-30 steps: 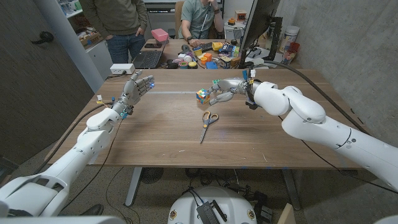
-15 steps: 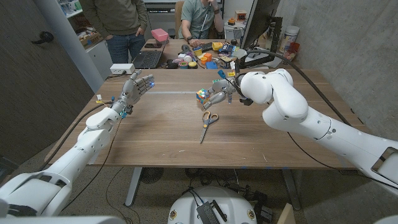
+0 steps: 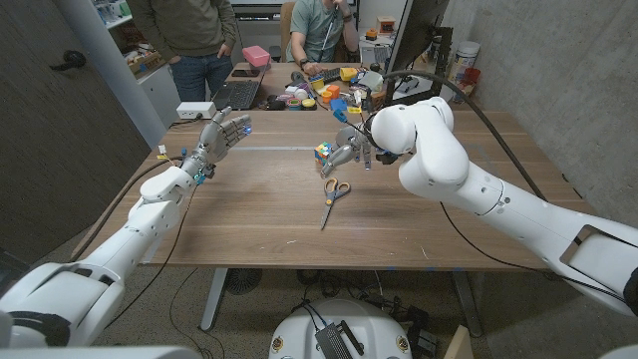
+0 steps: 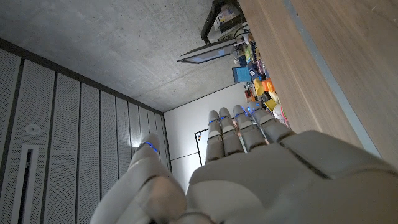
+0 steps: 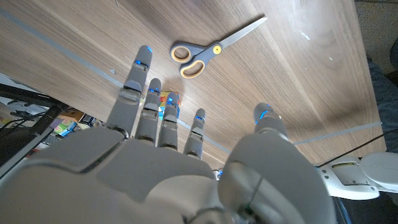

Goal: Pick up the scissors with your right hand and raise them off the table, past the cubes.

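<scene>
Scissors [image 3: 335, 195] lie flat on the table [image 3: 249, 214] near its middle, blades shut, tips pointing toward the near edge, grey-and-orange handle loops at the far end. In the right wrist view the scissors [image 5: 213, 48] lie beyond the fingertips [image 5: 142, 57], well clear of them.

Cube [image 3: 324, 153]: one multicoloured cube sits just beyond the handle loops, close to them but apart. Only one cube is made out on the bare table; clutter [image 3: 329, 95] along the far edge is too small to sort.

Right hand [image 3: 351, 152]: hovers above the table just right of the cube and beyond the loops, fingers spread, nothing held. No contact with the scissors.

Left hand [image 3: 221, 135]: raised at the far left of the table, fingers apart, nothing held. The left wrist view shows its fingers [image 4: 239, 127] extended, nothing between them.

Handling, judged: scissors look light and rigid, steel blades with plastic loops. Blades are thin, smooth and flat to the wood, so fingers have little to get under there. The loops stand thicker and offer edges; a pinch across them, or a finger hooked through one, looks the better hold. Held by the loops alone, the blade end may sag or swing open at the pivot.

Risk, judged: the cube stands so near the loops that closing fingers may knock it.
</scene>
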### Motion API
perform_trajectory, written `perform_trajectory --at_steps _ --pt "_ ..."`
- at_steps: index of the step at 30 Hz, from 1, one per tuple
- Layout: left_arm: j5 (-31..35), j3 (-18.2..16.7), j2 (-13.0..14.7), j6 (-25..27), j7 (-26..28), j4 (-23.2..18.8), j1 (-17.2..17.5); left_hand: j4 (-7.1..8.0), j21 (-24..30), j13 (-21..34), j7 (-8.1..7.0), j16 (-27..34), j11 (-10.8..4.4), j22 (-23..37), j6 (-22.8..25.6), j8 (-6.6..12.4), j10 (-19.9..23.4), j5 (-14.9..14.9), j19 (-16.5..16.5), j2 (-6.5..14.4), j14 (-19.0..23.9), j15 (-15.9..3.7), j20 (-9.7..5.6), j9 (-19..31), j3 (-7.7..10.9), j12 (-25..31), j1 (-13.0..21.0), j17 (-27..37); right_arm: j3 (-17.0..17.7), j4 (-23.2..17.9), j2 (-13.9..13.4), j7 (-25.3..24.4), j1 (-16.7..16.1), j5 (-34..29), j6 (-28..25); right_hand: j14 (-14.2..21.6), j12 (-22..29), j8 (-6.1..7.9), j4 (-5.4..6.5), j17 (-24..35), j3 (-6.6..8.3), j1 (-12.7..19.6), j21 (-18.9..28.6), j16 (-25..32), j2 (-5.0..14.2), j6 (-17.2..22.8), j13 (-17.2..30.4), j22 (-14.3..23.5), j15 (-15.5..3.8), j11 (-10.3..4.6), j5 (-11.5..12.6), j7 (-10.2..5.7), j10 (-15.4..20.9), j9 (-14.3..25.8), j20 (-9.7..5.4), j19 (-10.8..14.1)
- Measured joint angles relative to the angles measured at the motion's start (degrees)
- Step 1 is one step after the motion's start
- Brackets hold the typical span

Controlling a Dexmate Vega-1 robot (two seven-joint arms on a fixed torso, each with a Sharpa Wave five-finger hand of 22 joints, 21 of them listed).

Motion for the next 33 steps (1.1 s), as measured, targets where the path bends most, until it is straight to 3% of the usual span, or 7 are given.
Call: perform_trajectory --at_steps 1,6,7,17,24,25,33 --pt "0.0 0.0 0.0 -0.01 -0.2 0.0 0.0 0.0 0.0 0.0 -0.12 0.0 0.0 0.0 0.12 0.0 0.0 0.0 0.0 0.0 0.0 0.0 0.0 0.0 0.0 0.0 0.0 0.0 -0.69 0.55 0.8 4.1 0.51 -5.07 -2.75 -0.11 0.0 0.0 -0.16 0.0 0.16 0.1 0.0 0.0 0.1 0.0 0.0 0.0 -0.07 0.0 0.0 0.0 0.0 0.0 0.21 0.21" --pt "0.0 0.68 -0.12 -0.11 -3.56 4.23 -3.01 0.0 0.0 0.0 0.0 0.0 -0.14 0.0 0.63 0.0 0.15 0.22 0.0 0.0 0.0 0.0 0.0 0.0 0.0 0.0 0.0 0.0 -5.43 3.12 3.32 5.87 4.46 -7.41 -5.64 -0.39 0.0 -0.6 -0.32 0.0 -0.01 0.69 0.0 0.0 -0.11 -1.16 0.0 0.0 0.19 0.5 0.0 1.16 -0.47 0.0 0.2 1.04" --pt "-0.01 0.78 0.0 -0.15 -4.16 5.29 -3.7 0.0 0.0 0.0 0.0 0.0 -0.2 0.0 0.63 0.0 0.21 0.22 0.0 0.0 0.0 0.0 0.0 0.0 0.0 0.0 0.0 0.0 -7.16 3.88 3.9 7.06 6.02 -8.46 -9.83 -0.39 0.01 -0.6 -0.32 0.0 -0.01 0.69 0.0 0.0 -0.11 -1.15 0.0 0.0 0.19 0.62 0.0 1.15 -0.36 0.0 0.1 1.33" --pt "-0.42 0.77 0.53 -0.29 -6.7 6.74 -4.29 -0.2 0.0 0.0 0.0 0.0 -0.2 0.0 0.62 0.0 0.21 0.22 -0.3 0.0 0.21 -0.21 0.3 0.0 -0.2 0.0 0.0 0.0 -20.05 9.24 7.93 8.38 16.9 -7.78 -21.94 -0.15 0.35 -1.05 -0.55 0.15 -0.24 1.39 0.0 0.0 0.12 -1.77 -0.01 -0.01 0.42 1.32 0.0 1.76 0.4 0.0 0.41 1.63" --pt "-0.57 0.35 1.46 -0.24 -7.03 6.12 -4.26 -0.2 0.0 0.0 0.0 0.0 -0.2 0.0 0.62 0.0 0.21 0.22 -0.3 0.0 0.21 -0.21 0.3 0.0 -0.2 0.0 0.0 0.0 -23.27 11.44 9.22 8.21 18.88 -7.15 -24.2 -0.15 0.72 -1.05 -0.55 0.15 -0.24 1.8 -0.24 0.0 0.29 -1.76 -0.01 -0.01 0.42 1.21 0.0 1.76 1.3 0.01 0.41 1.63" --pt "-0.58 0.32 1.61 -0.12 -7.04 5.9 -4.17 -0.2 0.0 0.0 0.0 0.0 -0.2 0.0 0.62 0.0 0.21 0.22 -0.3 0.0 0.21 -0.21 0.31 0.0 -0.2 0.0 0.0 0.0 -23.47 11.65 9.33 5.33 18.95 -4.4 -27.57 -0.15 0.72 -1.05 -0.55 0.15 -0.24 1.8 -0.24 0.0 0.29 -1.76 -0.01 -0.01 0.42 1.27 0.0 1.76 1.35 0.01 0.41 1.63" --pt "-0.59 0.19 2.2 0.43 -6.98 4.76 -3.78 -0.19 0.0 0.0 -0.2 0.0 -0.2 0.0 0.82 0.22 0.2 0.22 -0.3 0.0 0.21 -0.21 0.3 0.0 -0.19 0.0 0.0 0.0 -24.43 13.41 9.54 1.27 19.25 -0.37 -28.31 0.06 0.72 -1.05 -0.55 0.15 -0.24 2.1 -0.45 0.0 0.59 -1.98 -0.01 -0.01 0.62 1.3 0.0 1.98 2.01 0.01 0.41 1.63"
